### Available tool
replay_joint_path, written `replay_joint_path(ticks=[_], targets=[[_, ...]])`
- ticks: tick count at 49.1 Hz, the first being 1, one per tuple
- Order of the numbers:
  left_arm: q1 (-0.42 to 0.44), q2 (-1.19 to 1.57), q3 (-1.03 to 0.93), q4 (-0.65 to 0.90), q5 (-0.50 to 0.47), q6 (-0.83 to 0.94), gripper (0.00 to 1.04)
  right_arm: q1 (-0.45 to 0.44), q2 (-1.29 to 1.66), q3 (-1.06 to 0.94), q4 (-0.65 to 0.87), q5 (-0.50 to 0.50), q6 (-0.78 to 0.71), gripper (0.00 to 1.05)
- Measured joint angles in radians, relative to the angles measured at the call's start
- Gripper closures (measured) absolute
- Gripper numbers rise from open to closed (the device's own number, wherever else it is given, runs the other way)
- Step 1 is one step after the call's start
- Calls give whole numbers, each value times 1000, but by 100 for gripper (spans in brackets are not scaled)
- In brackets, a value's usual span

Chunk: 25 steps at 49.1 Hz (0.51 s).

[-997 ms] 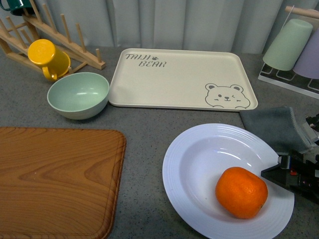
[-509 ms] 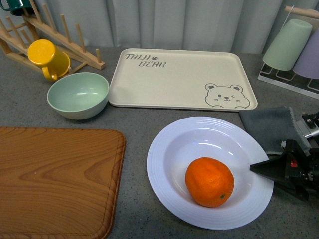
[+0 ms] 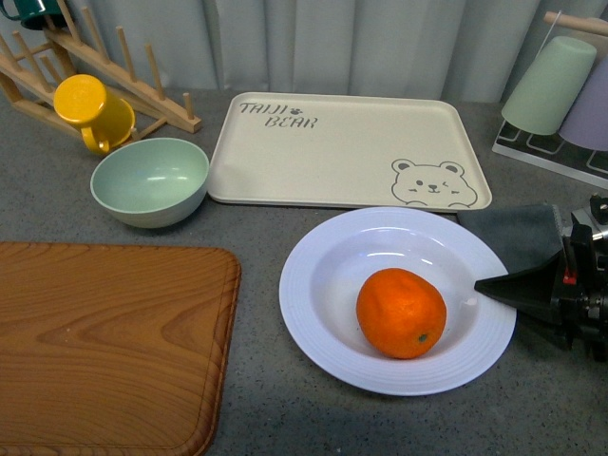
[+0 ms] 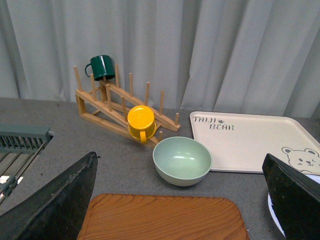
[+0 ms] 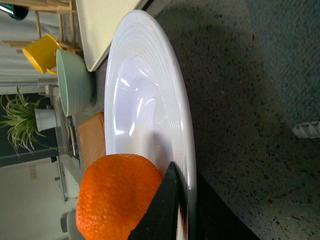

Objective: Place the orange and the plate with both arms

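Front view shows the white plate held just over the grey table, a bit to the right of the middle. The orange sits inside the plate, down in its dip, on the side near the robot. The far rim of the plate is just next to the near edge of the cream tray with the bear on it, and I cannot tell if they touch. The right gripper comes in from the right and its black tip lies over the right rim of the plate. In the right wrist view, the rim of the plate goes in between the two black fingers, one on top next to the orange and one under the rim, so the jaws are closed tight on the plate. The left gripper shows only in the left wrist view. Its two black fingers are far apart with nothing between them, so the jaws are wide. Past them are the pale green bowl, the yellow mug on the wooden rack, and the wooden board. A grey cloth lies just beside the plate on the right.
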Motion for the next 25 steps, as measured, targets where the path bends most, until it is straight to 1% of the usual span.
replay_joint_path(ticks=[16,25], targets=[[0,0,0,0,0,0,6,-7,-21,-19,104,-22,71,103],[0,0,0,0,0,0,6,-9,-32,-31,188,-34,121,103]])
